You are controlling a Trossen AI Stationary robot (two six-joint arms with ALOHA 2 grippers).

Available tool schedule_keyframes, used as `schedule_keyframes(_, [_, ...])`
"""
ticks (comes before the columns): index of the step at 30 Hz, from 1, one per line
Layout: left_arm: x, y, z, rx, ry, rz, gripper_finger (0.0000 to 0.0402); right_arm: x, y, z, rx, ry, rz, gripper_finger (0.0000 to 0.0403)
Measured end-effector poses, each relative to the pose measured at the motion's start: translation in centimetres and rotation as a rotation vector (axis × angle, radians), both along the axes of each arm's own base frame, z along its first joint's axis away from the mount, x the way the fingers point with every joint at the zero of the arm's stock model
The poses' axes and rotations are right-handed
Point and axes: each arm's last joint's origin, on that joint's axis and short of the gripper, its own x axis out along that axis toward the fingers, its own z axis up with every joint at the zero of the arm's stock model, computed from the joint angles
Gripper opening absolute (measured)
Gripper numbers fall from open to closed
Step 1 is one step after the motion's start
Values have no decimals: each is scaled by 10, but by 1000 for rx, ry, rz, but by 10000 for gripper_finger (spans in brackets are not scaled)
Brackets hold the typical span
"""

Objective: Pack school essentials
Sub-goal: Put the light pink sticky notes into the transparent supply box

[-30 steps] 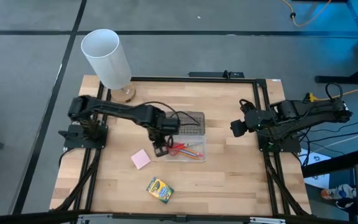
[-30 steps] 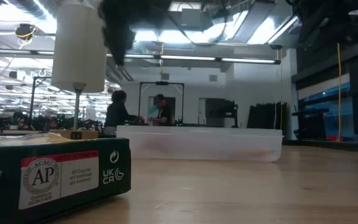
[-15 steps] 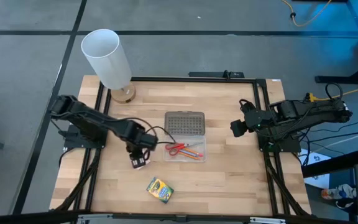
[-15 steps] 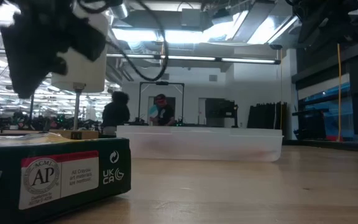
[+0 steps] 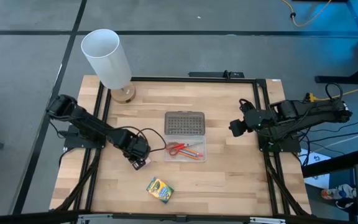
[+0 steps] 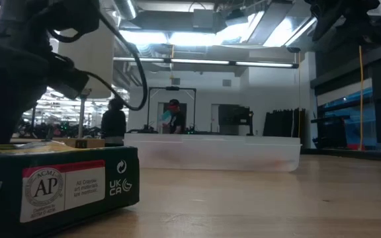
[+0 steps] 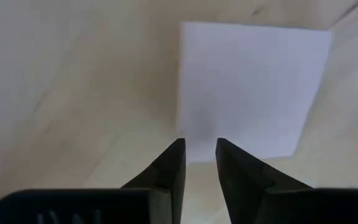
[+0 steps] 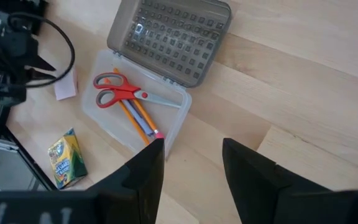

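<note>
The pink sticky-note pad (image 7: pixel 253 93) lies flat on the table left of the case. My left gripper (image 7: pixel 199 149) points down over the pad's edge, its fingers a narrow gap apart, and hides most of the pad (image 5: pixel 144 163) in the high view. The clear case's tray (image 8: pixel 135 118) holds the red-handled scissors (image 8: pixel 114 93) and two orange pencils (image 8: pixel 138 121). Its grey dotted lid (image 5: pixel 184 123) lies open behind it. The yellow-green crayon box (image 5: pixel 159 190) lies flat near the table's near edge. I see a blue-purple pen between the pencils. My right gripper (image 5: pixel 235 128) waits open at the right, above the table. My left gripper comes from above, pointing down, with both fingertips (image 7: pixel 178 152) over the near edge of the pink pad (image 7: pixel 197 134). Whether the tips touch the pad, I cannot tell.
A tall white cylinder (image 5: pixel 107 56) stands on a round wooden base at the table's far left corner. The low view has the crayon box (image 6: pixel 51 185) close in front and the case (image 6: pixel 210 152) farther back. People stand in the room beyond.
My left gripper has left the case's left side, moved toward the table's left and near edges to the pink pad, then come down over it. The pad, plainly visible a second ago, is now mostly covered by the gripper.
</note>
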Motion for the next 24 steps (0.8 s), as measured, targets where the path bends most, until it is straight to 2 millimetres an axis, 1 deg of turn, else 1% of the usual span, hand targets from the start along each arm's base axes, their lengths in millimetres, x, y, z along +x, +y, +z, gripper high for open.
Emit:
schedule_keyframes(6, [13,-8,-12,-9,-58,-14,79,0,0,0,1,-4,0,165])
schedule_keyframes(10, [26,-14,-20,-28,-71,-16,79,0,0,0,2,-4,1,165])
schedule_keyframes(13, [39,-18,-19,-33,-82,-20,79,1,0,1,8,-9,5,165])
schedule_keyframes(19, [69,-29,-9,-38,-158,-46,78,1,0,1,7,-10,8,165])
schedule_keyframes(24, [92,-39,-11,-76,-158,-76,78,1,1,1,5,-8,13,165])
